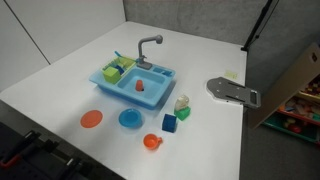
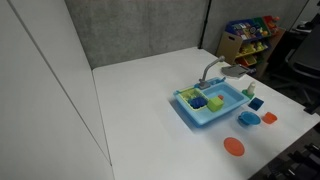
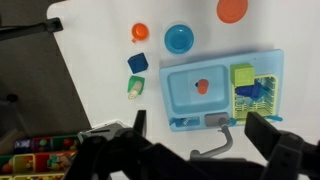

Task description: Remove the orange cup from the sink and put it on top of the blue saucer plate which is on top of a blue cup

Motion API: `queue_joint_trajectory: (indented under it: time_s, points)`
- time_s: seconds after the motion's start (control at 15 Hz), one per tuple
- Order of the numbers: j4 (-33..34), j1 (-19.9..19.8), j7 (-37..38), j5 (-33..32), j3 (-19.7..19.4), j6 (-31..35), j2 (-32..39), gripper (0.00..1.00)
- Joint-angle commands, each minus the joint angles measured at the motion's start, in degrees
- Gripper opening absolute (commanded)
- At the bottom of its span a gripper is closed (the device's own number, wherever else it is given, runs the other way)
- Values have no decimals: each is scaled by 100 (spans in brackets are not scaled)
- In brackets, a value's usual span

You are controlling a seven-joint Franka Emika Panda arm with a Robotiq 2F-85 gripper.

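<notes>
The small orange cup [image 3: 202,86] lies in the basin of the light-blue toy sink [image 3: 180,105], and shows in an exterior view [image 1: 139,85]. The sink appears in both exterior views [image 1: 108,84] [image 2: 190,112]. The blue saucer plate [image 3: 179,39] rests on the table in front of the sink [image 1: 130,119] [image 2: 249,119]; I cannot tell what is under it. My gripper [image 3: 202,128] is open and empty, high above the sink's faucet side. It is out of view in both exterior views.
A flat orange plate [image 1: 92,119] lies beside the saucer. An orange cup-like piece with a nub [image 1: 151,142], a blue cube [image 1: 170,124] and a small bottle [image 3: 135,86] stand near the sink. The grey faucet [image 1: 148,45] rises at its back. A grey bracket [image 1: 233,91] lies at the table edge.
</notes>
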Motion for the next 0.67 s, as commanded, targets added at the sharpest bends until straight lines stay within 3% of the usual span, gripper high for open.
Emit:
queue_joint_trajectory:
  time_s: [0.0,0.6]
  points:
    - [490,162,-451,580,-269,-86,605,100]
    - [963,163,-1106,1699,-423,187,2078,100]
